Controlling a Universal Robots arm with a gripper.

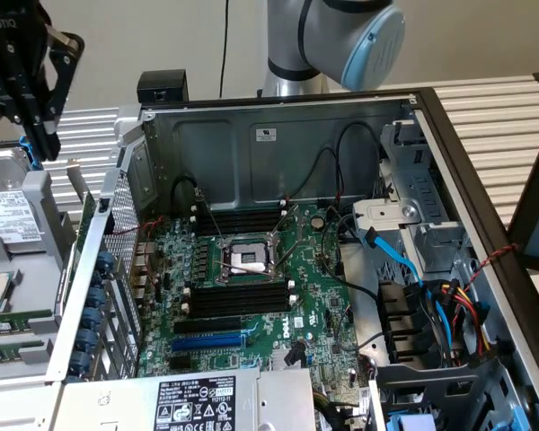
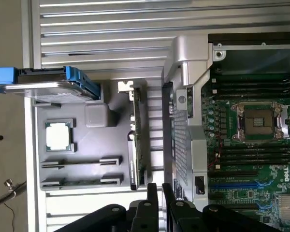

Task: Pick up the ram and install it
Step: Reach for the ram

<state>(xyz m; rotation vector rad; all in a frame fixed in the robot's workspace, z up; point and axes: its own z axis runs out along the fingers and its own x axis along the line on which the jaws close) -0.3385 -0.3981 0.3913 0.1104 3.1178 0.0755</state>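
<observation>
I see my gripper [image 2: 160, 187] at the upper left of the exterior frame, outside the open computer case [image 1: 278, 144]. Its fingers are parted by only a narrow gap and grip nothing. The ram [image 2: 81, 182] stands on edge in the grey tray [image 2: 111, 130] beside the case, at the exterior view's left edge.

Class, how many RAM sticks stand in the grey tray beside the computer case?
2: the first ram beside the processor chip, the second ram just beyond it; others may be hidden.
</observation>
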